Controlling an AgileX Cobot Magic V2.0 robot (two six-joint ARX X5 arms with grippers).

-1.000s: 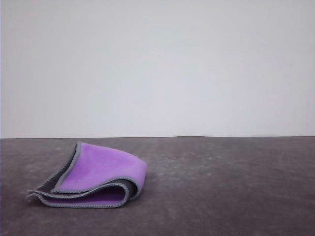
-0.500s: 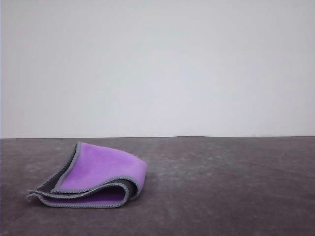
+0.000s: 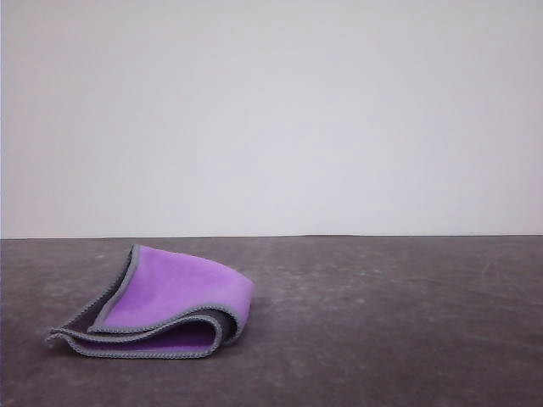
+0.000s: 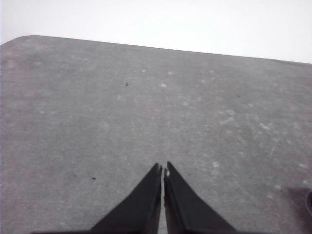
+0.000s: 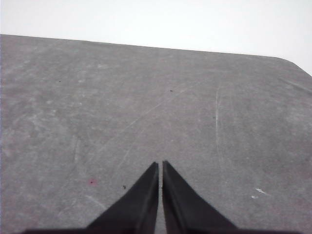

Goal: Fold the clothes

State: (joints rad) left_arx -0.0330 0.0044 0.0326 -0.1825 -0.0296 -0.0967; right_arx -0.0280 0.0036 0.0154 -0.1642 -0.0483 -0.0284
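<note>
No readable text, label, brand, number or sign anywhere: none on the folded purple-and-grey cloth [image 3: 161, 305], none on the scuffed grey worktop [image 3: 382, 322], none on the plain pale wall [image 3: 271, 110] behind.

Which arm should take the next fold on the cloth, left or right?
Probably left. In the front view the cloth lies folded over on the table's left side, the left arm's side. Both the left gripper and right gripper are shut and empty, over bare table.

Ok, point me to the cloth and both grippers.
cloth [image 3: 174, 292], front view, purple upper fold.
left gripper [image 4: 163, 170], left wrist view, between shut fingertips.
right gripper [image 5: 160, 165], right wrist view, between shut fingertips.
</note>
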